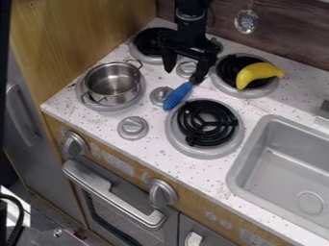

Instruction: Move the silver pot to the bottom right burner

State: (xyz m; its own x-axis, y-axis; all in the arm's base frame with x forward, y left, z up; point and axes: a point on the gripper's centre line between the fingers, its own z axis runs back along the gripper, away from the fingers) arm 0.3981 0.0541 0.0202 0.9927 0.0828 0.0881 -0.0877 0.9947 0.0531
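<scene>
Found at left: silver pot (114, 83), upright on bottom left burner (122, 106), apparently unfilled, not in the grip. Step in hand, as judged: pick-up. For a sound hold, straddle the near-right wall with one finger inside and one outside, then close squarely and test with a slight lift. Risk noted: tilt or swing from a one-sided pinch, so raise slowly and keep level. Next to the right, note lower knob (133, 128) and upper knob (160, 96), both in the likely path; carry the base well above both. Also in that path, blue-handled tool (177, 96), lying aslant close to the target; pass over without dragging. Above the tool, recorded gripper (184, 71): fingers spread wide, nothing pinched between. Before descent, shift left and line up with the rim. Farther right, bottom right burner (208, 123), with bare black coil. Centre directly over the coil, lower straight, release only once flat. At far right, steer clear of banana (257, 73) on top right burner (247, 93), and of sink (237, 175).
</scene>
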